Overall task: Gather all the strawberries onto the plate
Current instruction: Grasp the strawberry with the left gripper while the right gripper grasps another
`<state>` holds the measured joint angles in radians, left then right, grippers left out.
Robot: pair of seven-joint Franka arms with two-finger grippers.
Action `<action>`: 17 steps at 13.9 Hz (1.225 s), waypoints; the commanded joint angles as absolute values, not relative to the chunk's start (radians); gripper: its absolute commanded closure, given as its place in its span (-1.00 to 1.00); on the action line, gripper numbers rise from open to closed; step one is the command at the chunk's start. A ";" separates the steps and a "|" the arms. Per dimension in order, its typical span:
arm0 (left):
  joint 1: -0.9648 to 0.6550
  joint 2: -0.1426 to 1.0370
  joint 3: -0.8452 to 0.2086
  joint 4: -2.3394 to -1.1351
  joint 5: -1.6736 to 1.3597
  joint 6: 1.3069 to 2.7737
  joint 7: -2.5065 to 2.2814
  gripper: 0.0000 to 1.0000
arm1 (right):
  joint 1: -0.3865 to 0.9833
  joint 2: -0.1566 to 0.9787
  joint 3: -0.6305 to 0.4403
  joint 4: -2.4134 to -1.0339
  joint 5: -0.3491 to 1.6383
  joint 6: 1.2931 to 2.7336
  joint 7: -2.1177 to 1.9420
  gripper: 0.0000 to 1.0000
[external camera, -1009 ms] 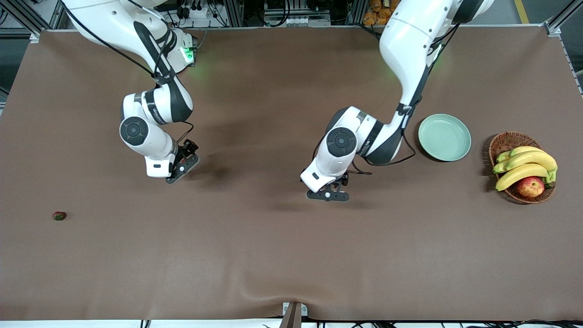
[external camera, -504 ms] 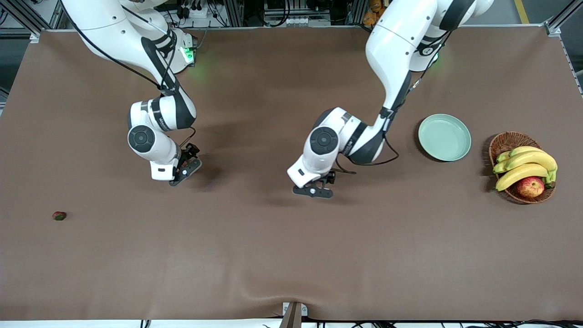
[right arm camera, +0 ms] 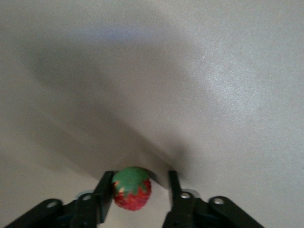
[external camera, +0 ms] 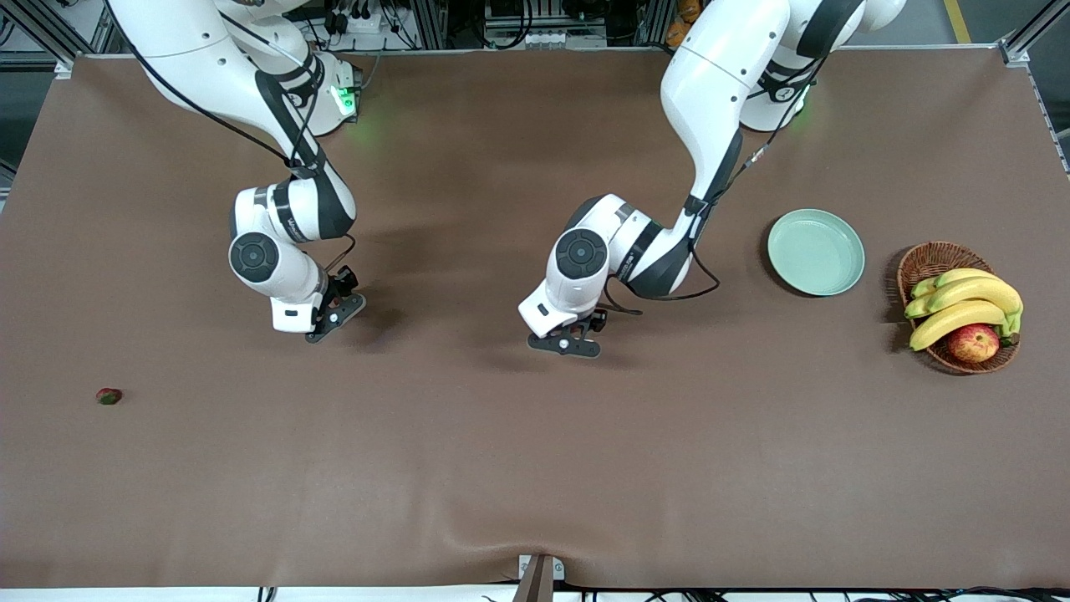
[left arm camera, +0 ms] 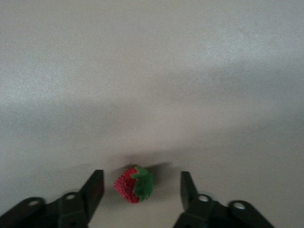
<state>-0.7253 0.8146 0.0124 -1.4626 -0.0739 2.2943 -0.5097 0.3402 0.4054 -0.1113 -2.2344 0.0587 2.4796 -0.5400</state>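
1. The left gripper point(external camera: 565, 344) is low over the middle of the brown surface point(external camera: 535, 468), toward the right arm's end from the plate point(external camera: 816, 252).
2. In the left wrist view its fingers point(left arm camera: 93, 191) stand apart on either side of a strawberry point(left arm camera: 134, 184) that lies on the surface, with a clear gap to each finger.
3. The right gripper point(external camera: 333, 311) is low over the surface, toward the right arm's end.
4. In the right wrist view its fingers point(right arm camera: 105, 194) flank a second strawberry point(right arm camera: 131, 187); one finger touches the berry, the other shows a slim gap, so I cannot tell whether the grip is firm.
5. A third strawberry point(external camera: 108, 395) lies alone on the surface near the right arm's end, nearer the front camera than the right gripper and well apart from it.
6. The pale green plate sits toward the left arm's end.
7. Beside the plate, further toward that end, a wicker basket point(external camera: 924, 262) holds bananas point(external camera: 963, 303) and an apple point(external camera: 974, 342).
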 commanded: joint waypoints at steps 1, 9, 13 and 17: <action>-0.724 0.822 0.018 -1.460 -0.084 2.293 -0.502 -0.28 | 0.324 0.384 -0.097 -2.241 0.051 2.450 -0.557 1.00; -0.723 0.821 0.018 -1.476 -0.086 2.293 -0.517 0.09 | 0.400 0.327 -0.089 -2.079 0.063 2.316 -0.649 1.00; -0.729 0.821 0.018 -1.476 -0.086 2.293 -0.520 0.09 | 0.454 0.347 -0.087 -2.027 0.141 2.312 -0.650 1.00; -0.729 0.822 0.018 -1.477 -0.084 2.293 -0.517 0.71 | 0.474 0.370 -0.087 -2.005 0.186 2.319 -0.644 1.00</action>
